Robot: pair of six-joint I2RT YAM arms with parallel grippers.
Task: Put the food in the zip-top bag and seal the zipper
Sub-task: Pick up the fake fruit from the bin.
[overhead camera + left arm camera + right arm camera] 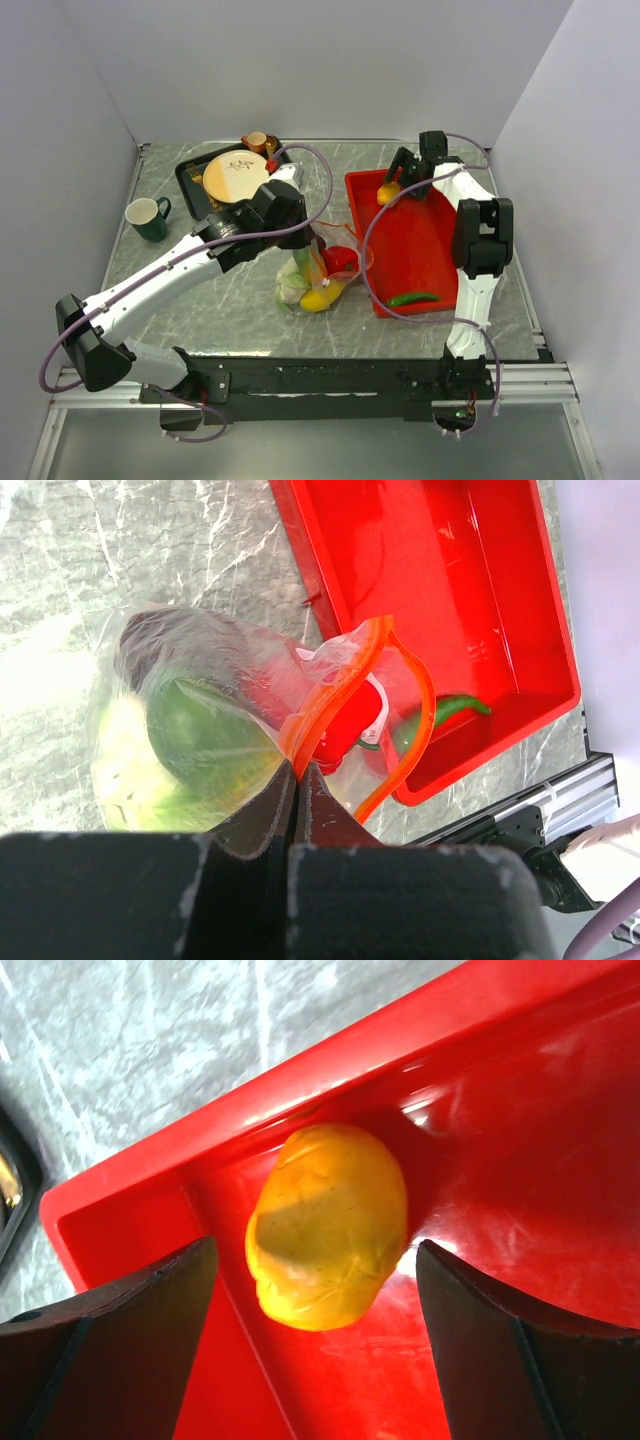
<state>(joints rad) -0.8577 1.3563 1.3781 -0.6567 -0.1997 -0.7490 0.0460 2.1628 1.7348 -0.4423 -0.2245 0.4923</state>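
Note:
The zip-top bag [312, 275] hangs over the table's middle, its mouth gaping toward the red tray. My left gripper [297, 767] is shut on the bag's rim at the orange-red zipper [345, 685]. Through the clear plastic I see a red pepper [347, 730], a green-yellow fruit [190, 750] and a dark purple fruit [160, 645]. A yellow-orange toy fruit [328, 1225] lies in the tray's far left corner. My right gripper [315, 1250] is open, one finger on each side of this fruit without touching it. A green chili [414, 298] lies at the tray's near end.
The red tray [425, 250] fills the right side of the table. At the back left, a black tray holds a beige plate [237, 175], with a small orange cup [256, 141] behind it. A dark green mug [150, 218] stands at the left. Walls close in on three sides.

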